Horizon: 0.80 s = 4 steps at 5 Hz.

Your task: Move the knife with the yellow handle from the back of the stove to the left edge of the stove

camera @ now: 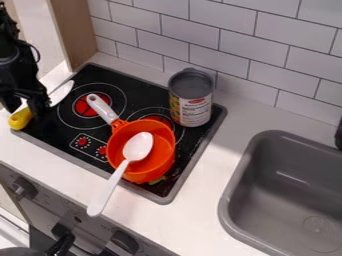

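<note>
A knife with a yellow handle (21, 119) and a pale blade (62, 93) is seen at the left side of the black stovetop (143, 102), its middle hidden by the black gripper (27, 103); from this angle, it cannot be told whether the jaws are parted or closed on it. To its right, an orange pot (118, 150) is set over the burners, its white handle (102, 108) slanted towards the back left. Across the pot is laid a white spoon (137, 146), its stem carried past the stovetop's front edge, so the pot's opening is partly blocked. Something green (157, 180) is half covered beneath the pot. A tall can (191, 102) is stood at the rear right corner. The stovetop is bordered by a white counter (200, 187), backed by a white tiled wall (200, 37), with a grey sink (229, 200) let in at the right and dark knobs (125, 240) mounted below in front.
</note>
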{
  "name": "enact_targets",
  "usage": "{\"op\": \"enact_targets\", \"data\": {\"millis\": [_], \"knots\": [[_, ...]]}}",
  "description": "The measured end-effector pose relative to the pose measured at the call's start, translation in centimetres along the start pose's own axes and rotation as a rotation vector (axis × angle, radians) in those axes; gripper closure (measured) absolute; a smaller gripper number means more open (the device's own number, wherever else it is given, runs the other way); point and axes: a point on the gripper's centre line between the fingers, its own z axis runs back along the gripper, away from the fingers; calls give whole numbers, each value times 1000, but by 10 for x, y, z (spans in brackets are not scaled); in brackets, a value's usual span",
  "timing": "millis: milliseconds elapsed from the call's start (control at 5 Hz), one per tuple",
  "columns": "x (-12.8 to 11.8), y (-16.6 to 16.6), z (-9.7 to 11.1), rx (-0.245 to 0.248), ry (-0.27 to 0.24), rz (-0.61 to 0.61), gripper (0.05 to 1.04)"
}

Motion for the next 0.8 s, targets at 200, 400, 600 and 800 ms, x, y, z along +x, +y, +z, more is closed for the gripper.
{"op": "enact_targets", "data": {"millis": [200,400,600,800], "knots": [[-3,-1,9,-15,8,14,92],[-4,-6,31,-44,4,50,92],[2,-16,54,-66,-24,112,92],[2,-40,60,-66,-19,183,92]]}}
